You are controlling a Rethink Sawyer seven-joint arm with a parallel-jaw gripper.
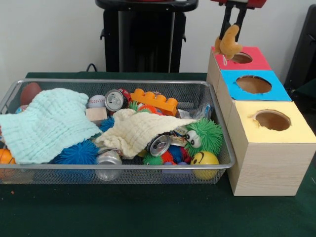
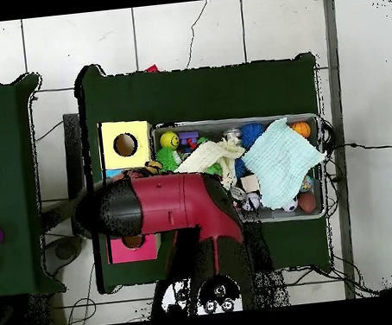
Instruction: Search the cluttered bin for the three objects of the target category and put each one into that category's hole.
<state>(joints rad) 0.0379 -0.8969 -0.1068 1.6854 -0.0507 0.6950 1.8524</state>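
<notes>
My gripper [image 1: 232, 27] hangs at the top right of the front view. It is shut on a tan plush toy [image 1: 228, 44], which dangles just above the hole [image 1: 241, 58] of the red-topped box [image 1: 257, 63], at its left rim. The wire mesh bin [image 1: 123, 167] lies to the left on the green table and is full of clutter. In the overhead view the red arm [image 2: 173, 202] covers the gripper and part of the bin [image 2: 322, 166].
Blue-topped [image 1: 279, 92] and yellow-topped [image 1: 302, 132] boxes stand in a row nearer the camera than the red one. The bin holds a mint cloth [image 1: 44, 123], a cream cloth [image 1: 140, 131], cans [image 1: 114, 100], a green fuzzy toy [image 1: 207, 136], a yellow smiley ball [image 1: 204, 159] and an orange brick [image 1: 154, 101].
</notes>
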